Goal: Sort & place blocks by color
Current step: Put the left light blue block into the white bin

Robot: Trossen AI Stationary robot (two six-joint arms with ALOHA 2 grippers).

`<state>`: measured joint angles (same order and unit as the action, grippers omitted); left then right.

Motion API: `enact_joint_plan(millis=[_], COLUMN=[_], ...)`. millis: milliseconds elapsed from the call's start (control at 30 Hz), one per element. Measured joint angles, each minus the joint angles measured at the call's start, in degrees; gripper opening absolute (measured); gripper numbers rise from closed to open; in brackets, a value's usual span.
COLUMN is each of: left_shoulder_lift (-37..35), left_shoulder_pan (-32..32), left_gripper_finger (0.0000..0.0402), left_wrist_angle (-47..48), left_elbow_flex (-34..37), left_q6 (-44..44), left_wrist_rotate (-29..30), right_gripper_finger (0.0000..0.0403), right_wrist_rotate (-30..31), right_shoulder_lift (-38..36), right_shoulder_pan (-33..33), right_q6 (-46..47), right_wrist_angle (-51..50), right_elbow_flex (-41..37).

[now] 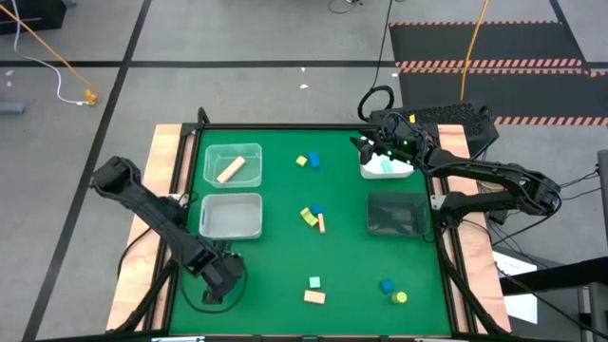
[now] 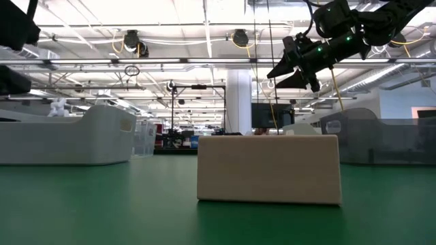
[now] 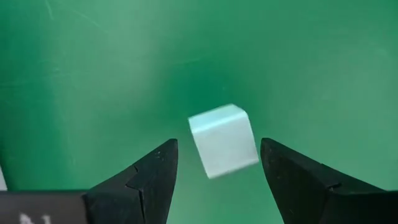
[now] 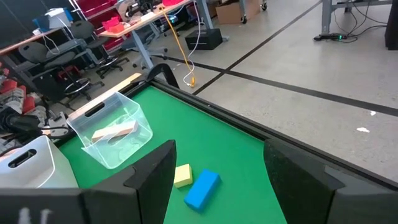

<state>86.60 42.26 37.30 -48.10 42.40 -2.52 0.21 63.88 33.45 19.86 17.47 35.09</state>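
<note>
My left gripper (image 1: 220, 285) is near the table's front left, pointing down and open. In the left wrist view a mint green cube (image 3: 222, 140) shows tilted between its two fingers (image 3: 219, 143), touching neither. The gripper hides that cube in the high view. My right gripper (image 1: 364, 145) hangs open and empty at the far right, raised above the table (image 2: 289, 68), beside a white bin (image 1: 385, 169) that holds mint blocks. A tan plank (image 1: 230, 170) lies in a clear bin (image 1: 233, 152). Loose blocks lie on the green mat.
An empty pale bin (image 1: 231, 228) stands front of the clear one, and a dark bin (image 1: 397, 226) at the right. Yellow and blue blocks (image 1: 306, 161) lie at the far middle, a yellow, blue and tan cluster (image 1: 313, 217) at the centre. Mint (image 1: 314, 282), tan (image 1: 314, 297), blue (image 1: 387, 285) and yellow (image 1: 400, 297) blocks lie near the front.
</note>
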Motion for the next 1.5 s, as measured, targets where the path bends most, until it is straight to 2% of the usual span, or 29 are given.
enact_joint_plan(millis=[267, 333, 500, 800, 933, 1100, 1233, 1400, 1500], left_shoulder_lift=[3.65, 3.83, 3.51, -1.32, -5.31, -10.17, -13.69, -16.96, -17.21], left_shoulder_pan=[0.00, -0.02, -0.02, -3.07, -5.18, -8.62, -12.45, -20.81, -26.93], left_gripper_finger=[0.0224, 0.0207, 0.0134, 0.0135, 0.0135, 0.0135, 0.0135, 0.0136, 0.0141], left_wrist_angle=[-0.72, -0.64, -1.55, -11.80, -14.92, -16.14, -16.17, -17.70, -23.64], left_elbow_flex=[0.00, 0.00, 0.00, 0.00, -0.02, -0.02, -0.09, -0.09, -0.09], left_q6=[8.66, 9.42, 9.19, 5.70, 6.11, 4.83, -4.16, -15.61, -21.99], left_wrist_rotate=[0.18, -1.25, -3.59, -2.64, 1.18, 9.30, 18.05, 29.45, 31.20], right_gripper_finger=[0.0235, 0.0235, 0.0235, 0.0235, 0.0235, 0.0235, 0.0235, 0.0235, 0.0235], right_wrist_rotate=[-0.02, 0.00, -0.02, -0.09, -0.24, -1.80, -8.79, -22.69, -27.26], right_shoulder_lift=[0.00, 0.00, 0.00, 0.00, 0.00, 0.00, 0.00, 0.00, 0.00], right_shoulder_pan=[0.00, 0.00, -0.02, 0.00, -0.02, -0.03, -0.04, -0.04, -0.20], right_q6=[0.02, 0.66, 1.07, 1.09, 1.54, 7.29, 15.71, 21.59, 24.37], right_wrist_angle=[0.00, 0.00, 0.02, 0.76, 1.55, 1.60, 2.61, 7.62, 12.42], right_elbow_flex=[0.00, 0.00, 0.00, 0.00, 0.00, 0.00, 0.00, 0.00, 0.00])
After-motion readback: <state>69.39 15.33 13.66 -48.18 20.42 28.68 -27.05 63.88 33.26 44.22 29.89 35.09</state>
